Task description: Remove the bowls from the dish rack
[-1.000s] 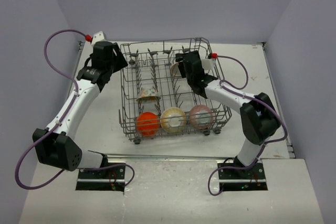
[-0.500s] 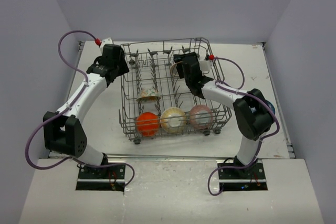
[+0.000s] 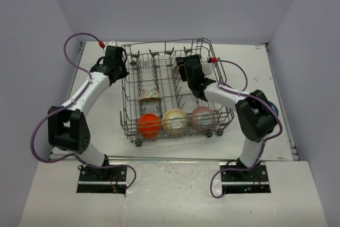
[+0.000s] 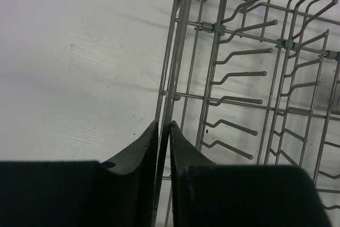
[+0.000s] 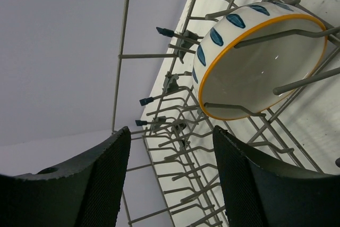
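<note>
The grey wire dish rack (image 3: 126,95) stands mid-table. Along its front row sit an orange bowl (image 3: 149,125), a cream-yellow bowl (image 3: 175,121) and a pink bowl (image 3: 203,118); a whitish floral bowl (image 3: 150,96) lies on its side mid-rack. My left gripper (image 3: 121,70) is at the rack's back left corner, shut on the rack's left rim wire (image 4: 175,51), which runs between the fingers (image 4: 164,126). My right gripper (image 5: 171,130) is open inside the back right of the rack, just short of a white bowl with blue marks and an orange rim (image 5: 260,62) that is tilted on the tines.
The rack's upright tines (image 5: 159,57) stand close around the right gripper. Bare white table (image 4: 79,67) lies to the left of the rack. Purple walls enclose the table on three sides. Cables loop from both arms.
My left arm swung in toward the rack's back left corner and its gripper closed on the rim wire. The right gripper shifted slightly toward the back bowl and stays open.
</note>
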